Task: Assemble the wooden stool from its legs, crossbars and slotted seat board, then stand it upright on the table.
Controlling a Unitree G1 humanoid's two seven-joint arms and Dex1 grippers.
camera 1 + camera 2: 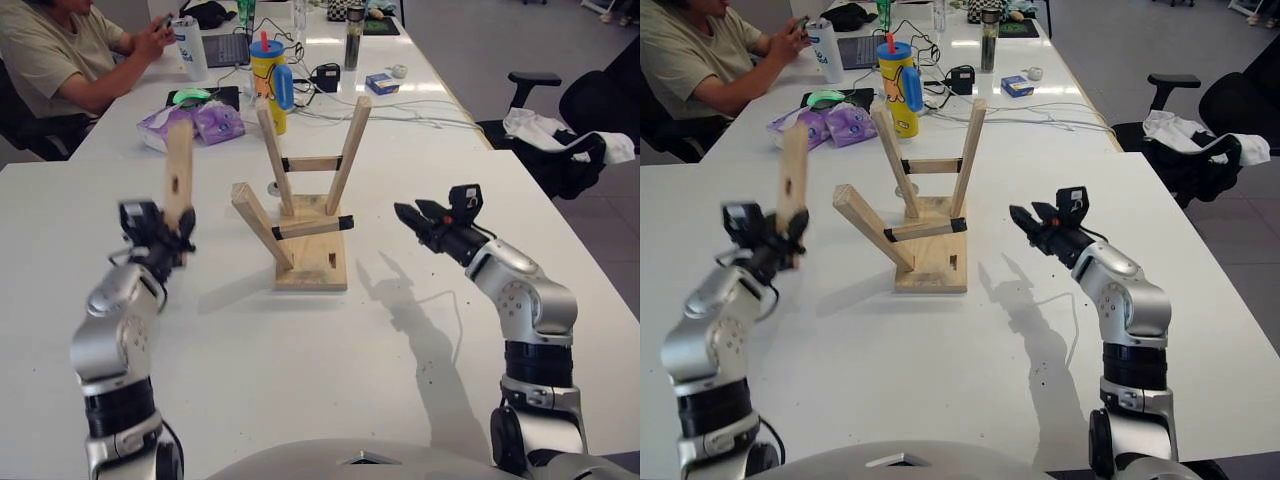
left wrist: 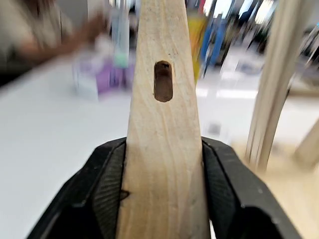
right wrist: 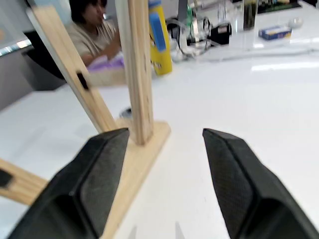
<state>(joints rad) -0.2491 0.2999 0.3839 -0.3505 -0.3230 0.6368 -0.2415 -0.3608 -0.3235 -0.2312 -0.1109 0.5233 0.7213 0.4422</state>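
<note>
The left claw (image 1: 160, 238) grips a loose leg (image 1: 179, 170) upright; the right claw (image 1: 410, 217) gapes wide near the upturned stool (image 1: 315, 262).

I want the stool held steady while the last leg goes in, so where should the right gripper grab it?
Probably the rightmost leg, just above the lower crossbar, coming from the robot's right. That leg is slim, stands free on that side, and the open right gripper faces it.
</note>
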